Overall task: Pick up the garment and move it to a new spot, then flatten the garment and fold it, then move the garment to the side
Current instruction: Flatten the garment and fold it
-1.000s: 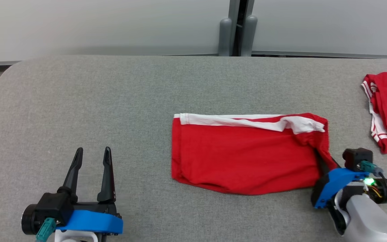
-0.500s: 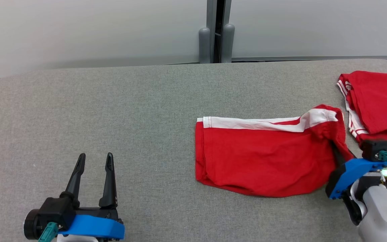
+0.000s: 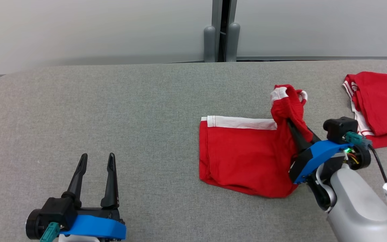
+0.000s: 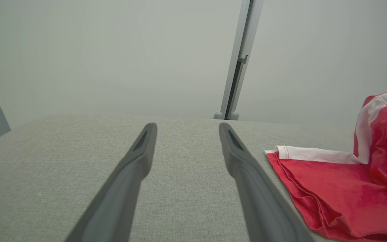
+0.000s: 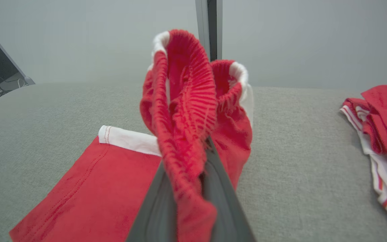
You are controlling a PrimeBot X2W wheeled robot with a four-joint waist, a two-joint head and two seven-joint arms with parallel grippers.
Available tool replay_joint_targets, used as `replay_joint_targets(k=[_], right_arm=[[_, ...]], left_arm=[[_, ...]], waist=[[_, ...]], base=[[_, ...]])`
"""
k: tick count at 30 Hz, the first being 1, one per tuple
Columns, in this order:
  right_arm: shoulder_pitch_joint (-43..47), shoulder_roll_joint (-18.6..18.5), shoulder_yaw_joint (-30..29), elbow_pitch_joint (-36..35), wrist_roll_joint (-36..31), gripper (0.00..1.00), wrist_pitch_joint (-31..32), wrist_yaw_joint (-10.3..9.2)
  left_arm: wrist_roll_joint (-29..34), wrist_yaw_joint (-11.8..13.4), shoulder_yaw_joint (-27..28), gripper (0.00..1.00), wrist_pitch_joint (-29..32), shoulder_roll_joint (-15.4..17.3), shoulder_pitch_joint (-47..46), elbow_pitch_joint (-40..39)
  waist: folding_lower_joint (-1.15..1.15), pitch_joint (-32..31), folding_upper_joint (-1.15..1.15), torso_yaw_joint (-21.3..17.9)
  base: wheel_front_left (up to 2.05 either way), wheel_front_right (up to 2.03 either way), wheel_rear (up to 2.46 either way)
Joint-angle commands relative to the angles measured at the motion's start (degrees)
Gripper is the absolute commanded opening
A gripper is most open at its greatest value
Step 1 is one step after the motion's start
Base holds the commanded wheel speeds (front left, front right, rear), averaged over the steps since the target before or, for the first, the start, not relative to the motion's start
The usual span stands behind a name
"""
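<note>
My right claw (image 3: 289,119) grips the garment (image 3: 244,154) by its bunched waistband (image 3: 289,97); my left claw (image 3: 98,155) sits open. That thin pinch could slip.

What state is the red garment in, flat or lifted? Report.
Partly lifted: right gripper shut on the raised waistband end of the red garment; rest lies flat.

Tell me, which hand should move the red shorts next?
Right, probably. The right hand is shut on the shorts at the waistband, with that end raised off the table. The left hand is open, apart from the shorts, holding nothing.
</note>
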Motion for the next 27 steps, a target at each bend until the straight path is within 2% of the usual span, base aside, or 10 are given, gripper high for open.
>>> replay_joint_targets(k=[1,11,24,25,26,27], right_arm=[[0.71,1.13,0.29,-1.47,-0.08,0.00,0.62,-0.02],[1.63,7.46,1.19,-6.49,-2.43,0.00,3.34,-0.02],[1.68,10.92,2.46,-2.05,-5.83,0.00,1.08,-0.02],[1.51,11.01,2.91,-1.63,-6.12,0.34,0.47,-0.02],[1.25,11.06,3.33,-1.38,-6.12,0.74,-0.41,-0.02],[1.09,11.02,3.51,-0.96,-5.96,1.00,-1.14,-0.02]], left_arm=[[-0.13,0.36,-0.06,1.00,-0.19,0.19,0.10,-0.12],[-0.72,0.64,-1.59,1.00,-0.18,0.19,-2.09,-0.10],[-1.88,1.50,-3.49,1.00,-0.18,0.19,-3.68,-0.28],[-1.93,1.53,-3.56,1.00,-0.18,0.19,-3.77,-0.28],[-2.01,1.56,-3.62,1.00,-0.18,0.19,-3.83,-0.27],[-2.05,1.59,-3.62,1.00,-0.18,0.19,-3.85,-0.26]], waist=[[0.00,0.22,0.00,0.14],[0.00,2.14,0.00,1.33],[0.00,3.93,0.00,3.12],[0.00,3.99,0.00,3.15],[0.00,4.04,0.00,3.15],[0.00,4.05,0.00,3.11]], base=[[0.00,0.00,0.00],[0.00,0.00,0.00],[0.00,0.00,0.00],[0.00,0.00,0.00],[0.00,0.00,0.00],[0.00,0.00,0.00]])
